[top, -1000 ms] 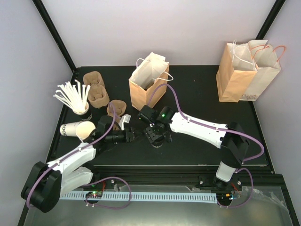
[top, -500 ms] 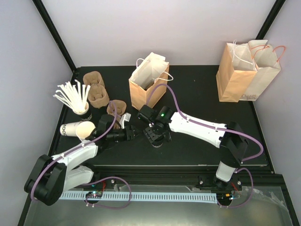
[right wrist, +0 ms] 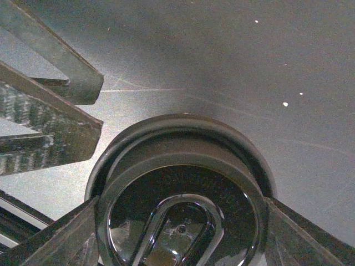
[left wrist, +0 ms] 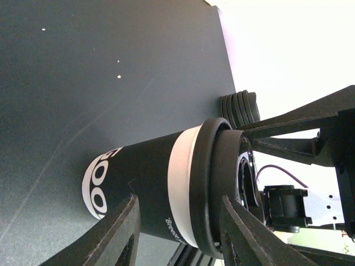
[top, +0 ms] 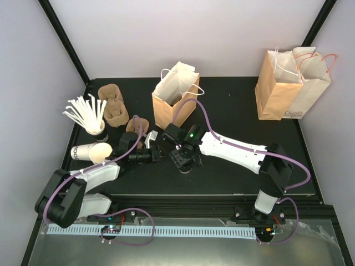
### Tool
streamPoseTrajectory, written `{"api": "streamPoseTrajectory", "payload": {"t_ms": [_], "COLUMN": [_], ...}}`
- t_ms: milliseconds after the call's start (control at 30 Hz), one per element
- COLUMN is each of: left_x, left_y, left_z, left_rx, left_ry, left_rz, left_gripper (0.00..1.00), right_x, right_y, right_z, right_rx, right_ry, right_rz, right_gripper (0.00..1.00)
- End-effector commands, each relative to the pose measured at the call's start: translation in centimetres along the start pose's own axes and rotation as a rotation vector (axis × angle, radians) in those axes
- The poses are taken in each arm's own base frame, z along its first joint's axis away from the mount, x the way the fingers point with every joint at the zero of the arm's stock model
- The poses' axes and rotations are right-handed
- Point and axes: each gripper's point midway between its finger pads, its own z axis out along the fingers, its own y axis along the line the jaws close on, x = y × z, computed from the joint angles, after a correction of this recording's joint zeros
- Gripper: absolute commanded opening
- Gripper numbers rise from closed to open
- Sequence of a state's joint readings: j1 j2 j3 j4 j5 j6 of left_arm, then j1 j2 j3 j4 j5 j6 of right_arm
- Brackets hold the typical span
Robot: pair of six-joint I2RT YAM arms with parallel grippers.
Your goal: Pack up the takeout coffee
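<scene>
A: Where is the coffee (left wrist: pixel 138 172)?

B: Standing upright on the table (top: pixel 233 111), near the front middle and just in front of the open brown bag (top: pixel 173 105). From above, the right arm hides most of it.

A: What are the right fingers (top: pixel 186 162) doing?

B: They come down on it from above. In the right wrist view one sits against each side of the black lid (right wrist: pixel 183 166), right at its rim, so they are closed on the coffee.

A: And the left fingers (top: pixel 160 154)?

B: Partly open. They reach in level from the left, with the tips just beside the printed body of the cup. I can't tell whether either tip touches it.

A: Is the cup's base on the table?

B: In the left wrist view it looks to be resting there, with the black band low and the white strip under the lid.

A: What else is on the table?

B: There are pulp carriers (top: pixel 113 105) at the back left, with a cup of white sticks (top: pixel 89 113) beside them. A lidless cup (top: pixel 91 152) lies on its side by the left arm. More paper bags (top: pixel 291 83) stand in the far right corner.
</scene>
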State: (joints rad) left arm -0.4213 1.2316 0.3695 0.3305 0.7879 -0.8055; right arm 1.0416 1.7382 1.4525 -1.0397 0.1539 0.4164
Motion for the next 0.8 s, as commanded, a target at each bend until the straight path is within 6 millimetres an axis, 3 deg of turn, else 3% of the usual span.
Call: {"api": "streamPoseTrajectory", "payload": {"t_ms": [0, 167, 467, 767], "left_x": [-1.2, -0.8, 0.2, 1.3], "left_y": [-2.3, -2.4, -0.1, 3.2], "left_z": [0.5, 1.0, 2.7, 2.7], "left_rx": [0.066, 0.070, 0.001, -0.153], "left_ry": [-0.005, 0.019, 0.077, 0.115], "left_rz": [0.072, 0.084, 0.042, -0.016], "left_gripper": [0.42, 0.40, 0.33, 0.27], "right_x": [1.8, 1.9, 2.3, 3.2], "right_y": [0.2, 0.1, 0.2, 0.1], "right_z": [1.8, 1.9, 2.2, 2.9], "right_rx": [-0.008, -0.010, -0.017, -0.015], "right_ry": [0.082, 0.080, 0.084, 0.112], "right_rz": [-0.018, -0.018, -0.019, -0.021], "right_gripper": [0.63, 0.62, 0.62, 0.62]}}
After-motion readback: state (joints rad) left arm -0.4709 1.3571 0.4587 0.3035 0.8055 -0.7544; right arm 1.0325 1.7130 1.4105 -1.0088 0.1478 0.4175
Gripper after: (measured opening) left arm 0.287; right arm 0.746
